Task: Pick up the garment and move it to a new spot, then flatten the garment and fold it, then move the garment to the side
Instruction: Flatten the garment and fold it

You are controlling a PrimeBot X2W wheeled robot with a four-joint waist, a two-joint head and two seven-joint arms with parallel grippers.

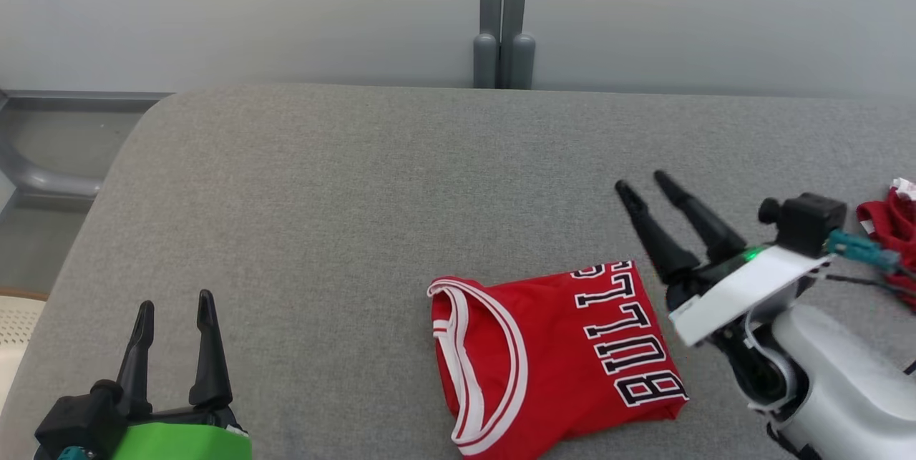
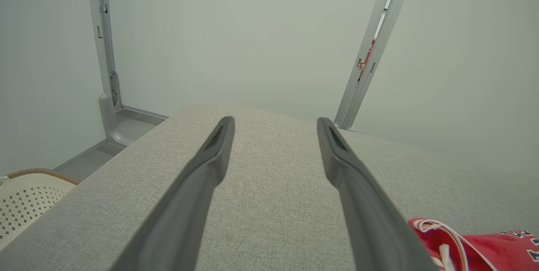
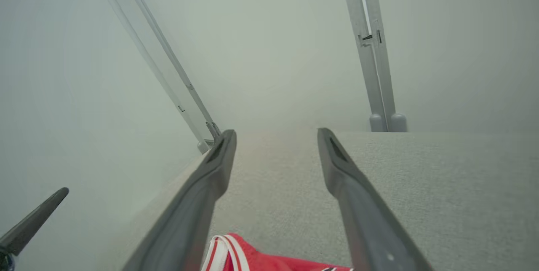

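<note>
A red jersey (image 1: pixel 551 353) with white trim and black-and-white lettering lies folded into a compact rectangle on the grey padded table (image 1: pixel 343 217), near its front edge right of centre. My right gripper (image 1: pixel 642 184) hovers open just right of the jersey, fingers slanting up and left, nothing between them. A strip of the jersey (image 3: pixel 252 258) shows below its fingers in the right wrist view. At the lower left my left gripper (image 1: pixel 176 306) stands open and empty, well clear of the garment. The jersey (image 2: pixel 476 245) peeks in at the lower right of the left wrist view.
Another red garment (image 1: pixel 891 224) lies bunched at the table's right edge, behind my right wrist. A perforated cream basket (image 2: pixel 29 203) sits on the floor off the table's left side. Grey posts (image 1: pixel 503 16) stand against the pale wall behind the table.
</note>
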